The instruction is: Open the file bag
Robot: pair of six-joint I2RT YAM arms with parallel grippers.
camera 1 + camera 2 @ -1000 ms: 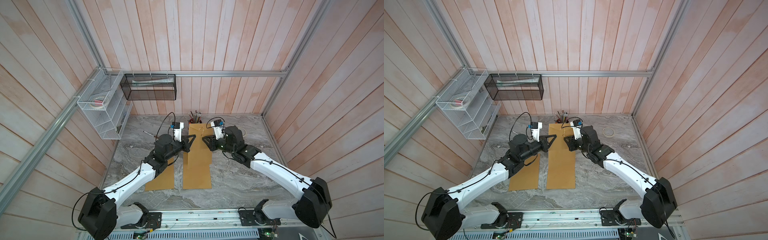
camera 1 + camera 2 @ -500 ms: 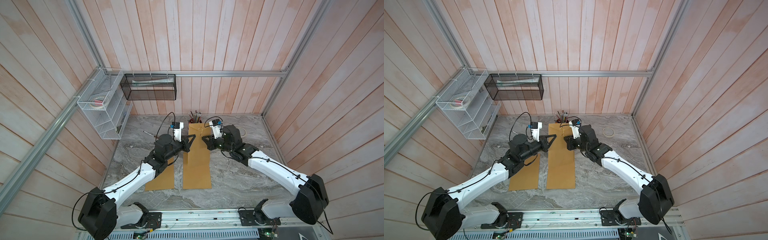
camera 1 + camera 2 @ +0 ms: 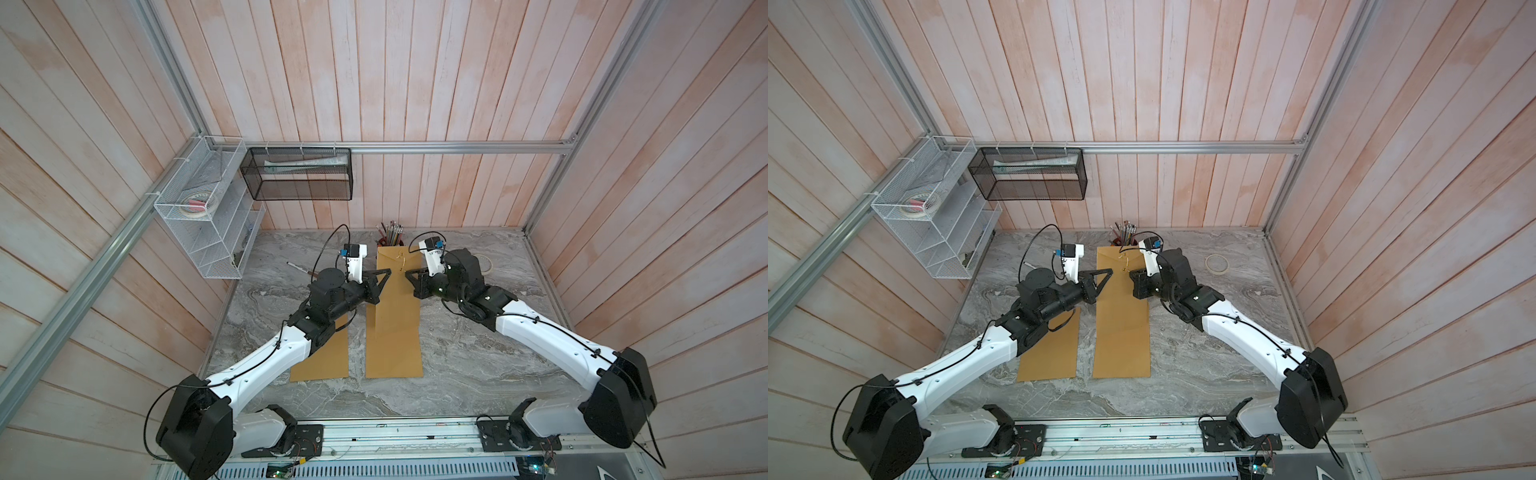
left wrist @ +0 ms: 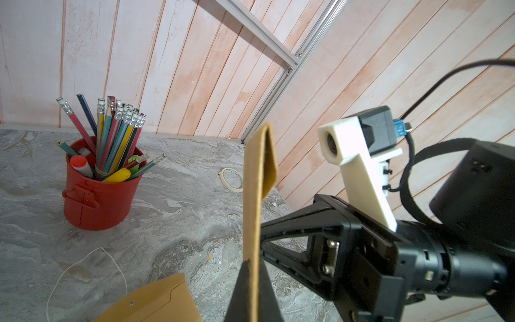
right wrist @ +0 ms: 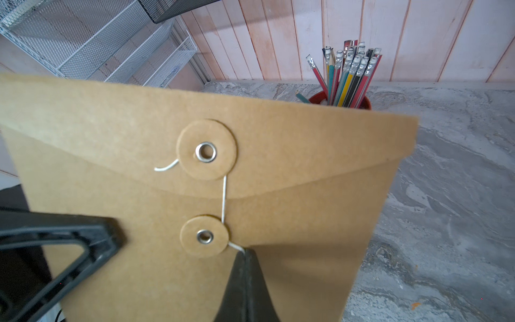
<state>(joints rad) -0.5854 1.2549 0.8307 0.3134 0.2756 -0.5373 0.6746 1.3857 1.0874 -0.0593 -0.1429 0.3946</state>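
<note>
The file bag [image 3: 395,324] [image 3: 1121,328] is a brown paper envelope in the middle of the marble table, its far end raised. My left gripper [image 3: 387,273] [image 4: 250,267] is shut on its left edge, which shows edge-on in the left wrist view. The flap [image 5: 278,145] is down. A white string [image 5: 224,195] runs from the upper disc [image 5: 206,150] round the lower disc [image 5: 204,236]. My right gripper [image 3: 407,274] [image 5: 245,253] is shut on the string just beside the lower disc.
A second brown envelope [image 3: 328,353] [image 4: 156,304] lies flat left of the bag, partly under my left arm. A red cup of pencils [image 3: 390,241] [image 4: 97,195] stands behind the bag. A tape roll [image 3: 484,264] lies at back right. A wire rack [image 3: 203,224] and a mesh basket [image 3: 299,174] hang on the walls.
My right gripper's jaws have closed on the string by the lower disc. The left gripper still holds the bag's edge in the same place.
</note>
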